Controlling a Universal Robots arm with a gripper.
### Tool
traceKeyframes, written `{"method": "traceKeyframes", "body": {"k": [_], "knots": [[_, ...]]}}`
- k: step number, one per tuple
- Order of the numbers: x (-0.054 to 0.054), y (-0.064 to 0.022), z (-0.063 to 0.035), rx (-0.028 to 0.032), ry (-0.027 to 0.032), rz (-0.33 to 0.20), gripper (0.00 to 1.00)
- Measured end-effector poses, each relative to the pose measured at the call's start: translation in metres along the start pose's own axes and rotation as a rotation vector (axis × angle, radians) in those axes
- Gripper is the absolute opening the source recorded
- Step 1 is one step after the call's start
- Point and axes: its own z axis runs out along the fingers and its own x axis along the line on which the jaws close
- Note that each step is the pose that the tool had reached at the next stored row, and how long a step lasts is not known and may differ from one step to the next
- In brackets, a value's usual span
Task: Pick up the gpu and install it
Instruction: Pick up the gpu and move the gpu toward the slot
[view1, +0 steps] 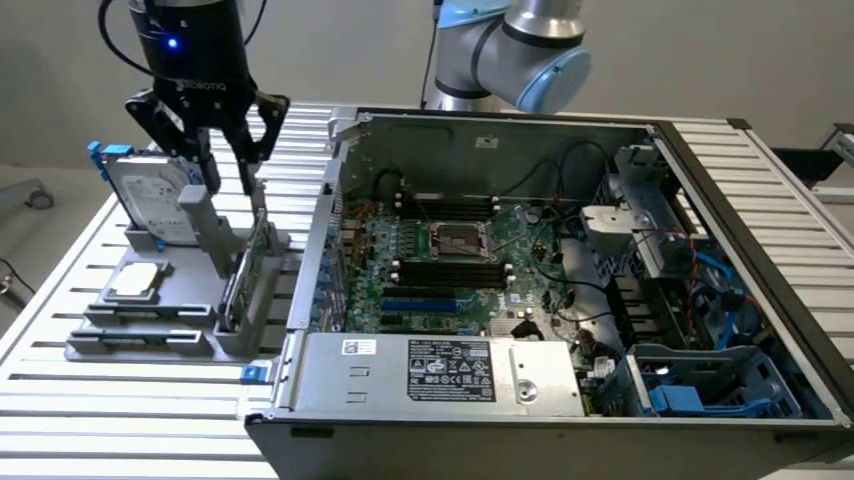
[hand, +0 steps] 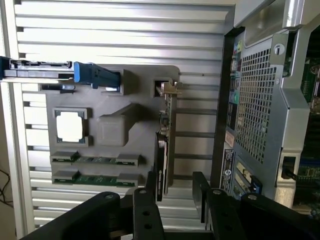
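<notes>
The gpu (view1: 251, 265) stands on edge in a slot of the grey fixture (view1: 134, 347), which sits on the slatted surface (view1: 80, 400) just beside the open computer case (view1: 324, 230), at the exterior view's left. Nearest on the fixture lie two memory sticks (hand: 95, 161), then a square processor chip (view1: 140, 283). Farther back, a hard drive (view1: 150, 195) in a blue frame stands upright. The tool (view1: 230, 178) hangs above the card, partly open, one finger on either side of its upper edge and gripping nothing.
</notes>
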Motion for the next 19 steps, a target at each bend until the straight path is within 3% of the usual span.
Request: {"method": "traceKeyframes", "body": {"k": [19], "knots": [[0.010,0.0037,0.0347,0.0000,-0.0004,-0.003,0.42]]}}
